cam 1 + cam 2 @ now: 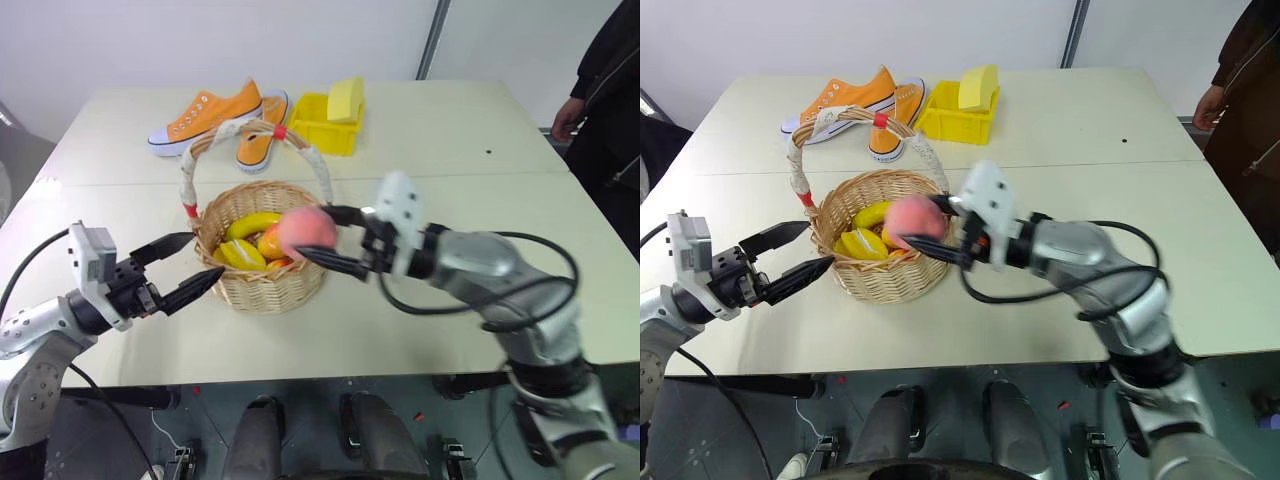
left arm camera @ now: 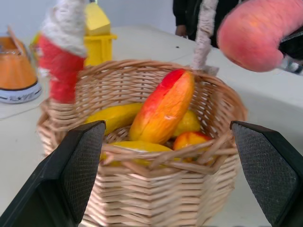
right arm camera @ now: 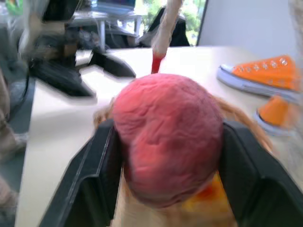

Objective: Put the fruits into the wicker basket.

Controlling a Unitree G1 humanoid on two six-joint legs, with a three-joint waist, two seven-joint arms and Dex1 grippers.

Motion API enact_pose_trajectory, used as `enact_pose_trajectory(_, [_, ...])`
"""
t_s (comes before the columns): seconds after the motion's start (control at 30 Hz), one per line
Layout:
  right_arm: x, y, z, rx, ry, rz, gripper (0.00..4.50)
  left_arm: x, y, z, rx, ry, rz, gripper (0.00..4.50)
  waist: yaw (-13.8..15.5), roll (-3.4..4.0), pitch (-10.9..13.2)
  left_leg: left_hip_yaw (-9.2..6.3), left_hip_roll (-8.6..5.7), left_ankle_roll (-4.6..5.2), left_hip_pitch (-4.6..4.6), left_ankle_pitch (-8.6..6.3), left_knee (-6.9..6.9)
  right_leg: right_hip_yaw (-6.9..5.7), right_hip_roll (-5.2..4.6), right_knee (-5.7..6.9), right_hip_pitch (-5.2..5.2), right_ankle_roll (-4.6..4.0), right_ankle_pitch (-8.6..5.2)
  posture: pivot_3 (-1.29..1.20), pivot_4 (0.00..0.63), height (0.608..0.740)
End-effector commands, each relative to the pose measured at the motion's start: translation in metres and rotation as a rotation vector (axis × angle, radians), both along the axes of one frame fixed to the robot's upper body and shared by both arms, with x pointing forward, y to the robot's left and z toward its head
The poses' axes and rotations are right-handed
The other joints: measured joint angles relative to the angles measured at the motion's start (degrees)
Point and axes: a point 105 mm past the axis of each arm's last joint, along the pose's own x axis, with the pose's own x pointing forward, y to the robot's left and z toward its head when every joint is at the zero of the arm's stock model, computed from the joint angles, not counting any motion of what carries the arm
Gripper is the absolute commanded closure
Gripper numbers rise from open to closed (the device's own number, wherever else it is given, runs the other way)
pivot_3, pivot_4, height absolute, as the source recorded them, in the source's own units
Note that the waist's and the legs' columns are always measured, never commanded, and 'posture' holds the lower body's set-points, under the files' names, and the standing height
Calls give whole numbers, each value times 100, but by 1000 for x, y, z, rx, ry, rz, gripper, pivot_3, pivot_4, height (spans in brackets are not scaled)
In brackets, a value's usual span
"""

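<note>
Jaws of the left gripper [image 1: 185,268] stand wide apart and hold nothing, level with the basket's near-left wall and pointing at it from just beside. Next along, the wicker basket [image 1: 262,283] sits on the desk [image 1: 440,130] with its tall handle [image 1: 250,135] arching overhead. Inside lie the banana pieces [image 1: 250,225] and the mango [image 2: 163,108], which leans on end against them. Over the basket's right rim hangs the peach [image 1: 306,232], clamped between the two black fingers of the right gripper [image 1: 338,238], which reaches in level from the right.

What the release turns on: the peach is above the rim on the basket's right side, with the open bowl lying below and slightly to the left of it, and the handle stands clear behind. The right arm alone carries fruit, so the drop looks to be its job; a short push left would centre the peach before the jaws part.

Farther back are orange sneakers [image 1: 205,115] and a yellow bin [image 1: 322,125].
</note>
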Motion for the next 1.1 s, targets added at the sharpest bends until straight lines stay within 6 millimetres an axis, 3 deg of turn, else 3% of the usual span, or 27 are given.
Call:
enact_pose_trajectory(0.03, [10,10,3,-2,-8,-63,2220,-5,3,15,-15,-74,19,0,44,-2,-1,1,0,0,-1,0,-3,0,0,0,0,4,-2,0,150,740])
enact_pose_trajectory(0.17, [4,13,8,13,-15,-23,135,-6,0,14,-14,-70,20,0,36,-5,-3,6,-7,0,-12,0,-7,-3,-17,-5,-1,19,-12,0,150,740])
enact_pose_trajectory(0.33, [-17,-5,20,39,-72,72,53,-6,-2,13,-18,-72,23,0,14,-6,-3,12,-7,0,-8,0,-5,-1,-16,-5,-1,19,-10,0,150,740])
enact_pose_trajectory(0.47, [-22,-40,12,34,-9,81,53,-5,-4,14,-24,-76,13,0,36,-7,-4,3,-7,1,-7,0,-5,-5,-13,-8,8,20,-12,0,150,740])
enact_pose_trajectory(0.67, [12,-68,0,37,41,-137,53,-3,-11,12,-41,-73,-16,0,-10,-6,-4,9,-2,1,7,0,-5,1,-1,-3,7,13,-8,0,150,740])
enact_pose_trajectory(0.77, [32,-67,-6,62,60,-222,53,-2,-14,12,-47,-74,-26,0,-8,-6,-3,6,2,1,6,0,-8,2,6,-2,4,12,-8,0,150,740])
enact_pose_trajectory(0.87, [52,-47,-10,150,112,-236,53,0,-19,11,-53,-76,-40,0,-24,-5,-3,8,2,1,5,0,-7,6,10,-2,2,12,-7,0,150,740])
enact_pose_trajectory(0.97, [55,-43,-12,190,138,-228,864,1,-21,12,-56,-81,-45,0,-2,-5,-3,7,1,1,3,0,-8,9,12,1,1,14,-7,0,150,740])
enact_pose_trajectory(1.1, [50,-43,-7,237,139,-203,2975,0,-23,12,-61,-84,-48,0,32,-5,-3,9,-4,1,-6,-1,-8,9,2,-5,1,21,-11,0,150,740])
